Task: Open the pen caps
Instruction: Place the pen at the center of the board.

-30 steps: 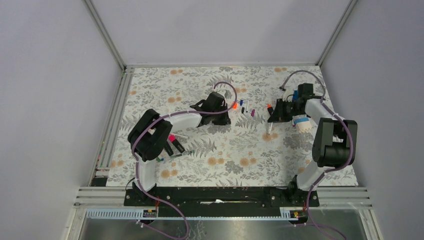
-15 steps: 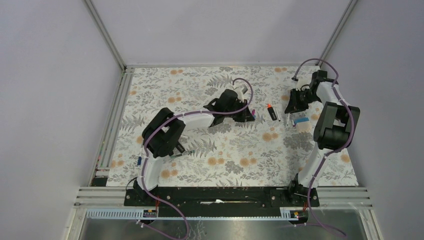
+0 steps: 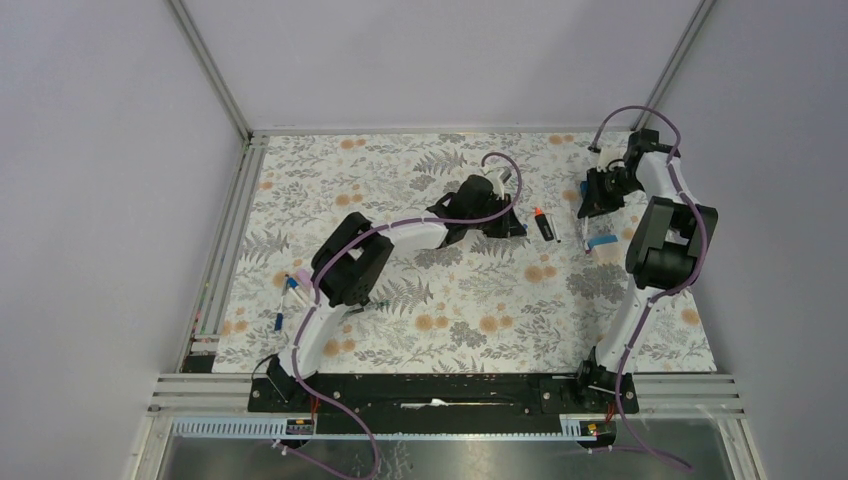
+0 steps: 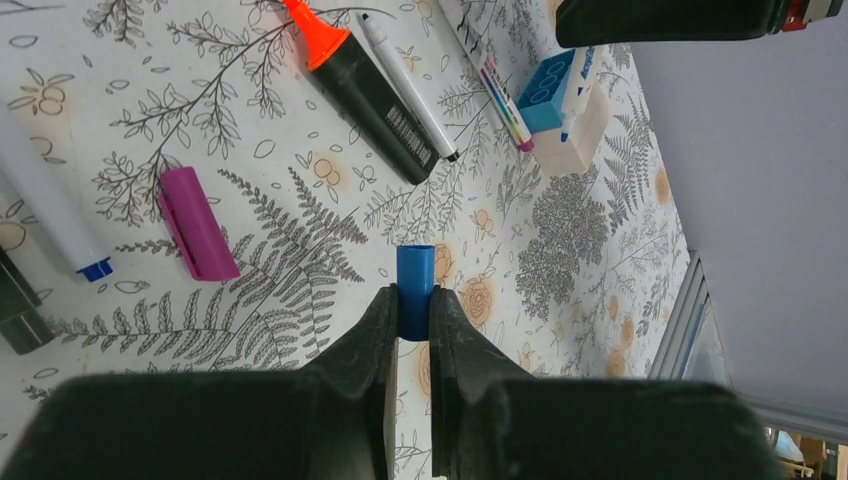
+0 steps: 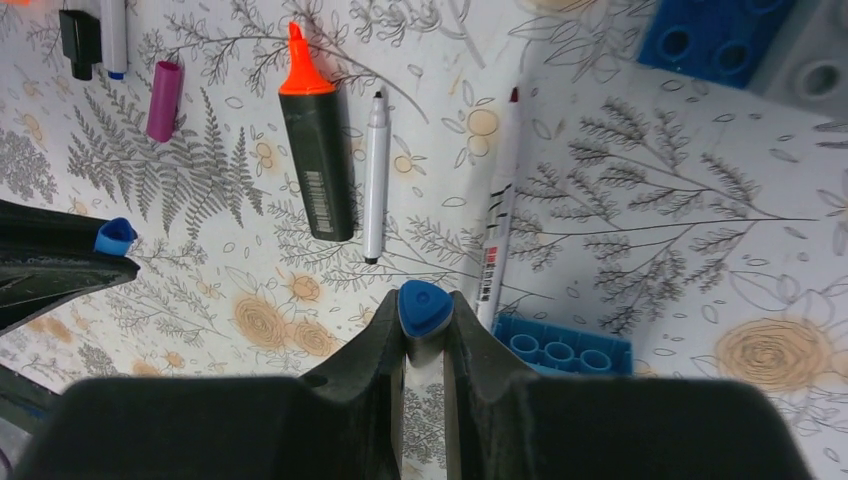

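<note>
In the left wrist view my left gripper (image 4: 412, 296) is shut on a small blue pen cap (image 4: 415, 275), held above the floral mat. My right gripper (image 5: 423, 306) is shut on a pale pen seen end-on, with a blue triangular end (image 5: 423, 304). The left gripper's blue cap (image 5: 115, 237) also shows at the left of the right wrist view, apart from that pen. A loose magenta cap (image 4: 197, 222) lies on the mat. An uncapped black highlighter with an orange tip (image 4: 365, 90) lies beside a thin white pen (image 4: 405, 85). From above, the left gripper (image 3: 514, 228) and right gripper (image 3: 588, 203) flank the highlighter (image 3: 543, 224).
A blue block on a white block (image 4: 560, 105) lies by a marked pen (image 4: 495, 85). A blue studded block (image 5: 560, 350) sits under my right gripper, another (image 5: 715, 40) farther off. A black cap (image 5: 78, 40) lies far left. More pens (image 3: 288, 292) lie by the left arm's elbow.
The left arm has stretched right across the mat toward the highlighter. The right arm has pulled back toward the far right corner. Both grippers have stayed shut.
</note>
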### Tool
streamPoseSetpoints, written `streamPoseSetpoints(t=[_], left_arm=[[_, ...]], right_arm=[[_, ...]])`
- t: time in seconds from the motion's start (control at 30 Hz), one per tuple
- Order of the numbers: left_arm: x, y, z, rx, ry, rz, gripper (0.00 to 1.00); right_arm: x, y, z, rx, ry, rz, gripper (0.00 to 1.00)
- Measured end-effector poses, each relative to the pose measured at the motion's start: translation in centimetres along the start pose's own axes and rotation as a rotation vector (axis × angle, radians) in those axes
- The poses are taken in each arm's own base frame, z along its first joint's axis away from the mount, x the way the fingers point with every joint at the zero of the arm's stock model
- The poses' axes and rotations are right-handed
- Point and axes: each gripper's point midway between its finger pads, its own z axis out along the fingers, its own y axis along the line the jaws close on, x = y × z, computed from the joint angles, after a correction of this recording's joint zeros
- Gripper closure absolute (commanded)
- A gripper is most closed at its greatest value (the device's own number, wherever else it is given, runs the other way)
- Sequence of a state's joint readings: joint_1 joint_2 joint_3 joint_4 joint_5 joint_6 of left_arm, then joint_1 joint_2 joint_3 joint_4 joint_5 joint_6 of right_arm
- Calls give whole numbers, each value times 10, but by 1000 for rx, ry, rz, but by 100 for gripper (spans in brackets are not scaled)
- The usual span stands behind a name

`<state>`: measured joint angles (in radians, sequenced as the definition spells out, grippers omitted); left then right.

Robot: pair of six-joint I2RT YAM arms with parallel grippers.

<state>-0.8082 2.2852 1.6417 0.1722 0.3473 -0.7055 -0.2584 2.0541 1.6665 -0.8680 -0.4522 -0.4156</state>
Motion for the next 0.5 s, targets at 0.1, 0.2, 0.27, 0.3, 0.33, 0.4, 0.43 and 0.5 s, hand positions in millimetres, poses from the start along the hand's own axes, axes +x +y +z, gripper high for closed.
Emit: streamPoseSetpoints(t=[0.1,0.2,0.27,0.3,0.33,0.4,0.43,0.5], left_arm=[[-5,-2,2,4,-11,4,94],[-8,-4,3,7,-19,7,94],[-8,-4,3,7,-20,7,94],[-8,-4,3,5,-19,7,93],[-8,-3,3,3,-19,7,93],[-8,-3,3,3,-21,8,93],[-9,-3,3,3,-22,9,93],[-9,-3,3,1,-23,9,93]], right_arm=[[-7,-7,-3,14,-15,2,89],[-11,-16,-3,27,-19,11,89],[-11,-21,0,31,-16,19,90],[-11,-23,2,31,-13,24,90],[-11,-25,4,31,-9,28,90],[-9,-28,10,30,4,34,90],[-8,-29,12,28,11,38,90],[-5,-31,16,29,24,43,90]])
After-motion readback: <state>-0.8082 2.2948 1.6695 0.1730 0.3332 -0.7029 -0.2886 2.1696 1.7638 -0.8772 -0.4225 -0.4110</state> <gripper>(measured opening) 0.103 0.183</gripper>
